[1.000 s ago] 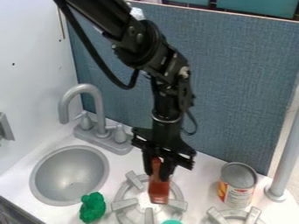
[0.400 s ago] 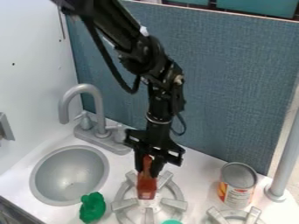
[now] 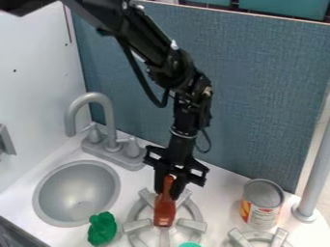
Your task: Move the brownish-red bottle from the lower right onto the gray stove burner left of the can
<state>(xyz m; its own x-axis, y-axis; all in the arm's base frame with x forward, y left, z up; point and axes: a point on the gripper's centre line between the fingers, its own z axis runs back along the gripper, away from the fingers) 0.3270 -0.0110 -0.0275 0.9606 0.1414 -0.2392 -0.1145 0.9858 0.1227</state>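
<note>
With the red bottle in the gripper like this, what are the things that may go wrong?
The gripper holds the red bottle by its narrow neck, so the body might swing or slip. The burner's raised prongs are uneven under it, so it might tip if released there. The green object is beside the sink's rim; a bump might push it in.

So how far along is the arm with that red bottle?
Looks done: the end effector has the bottle gripped by its neck. In hand: the bottle, neck up, at the burner; whether it rests there, I can't tell. Left: letting go, it seems, as the grip is closed.
</note>
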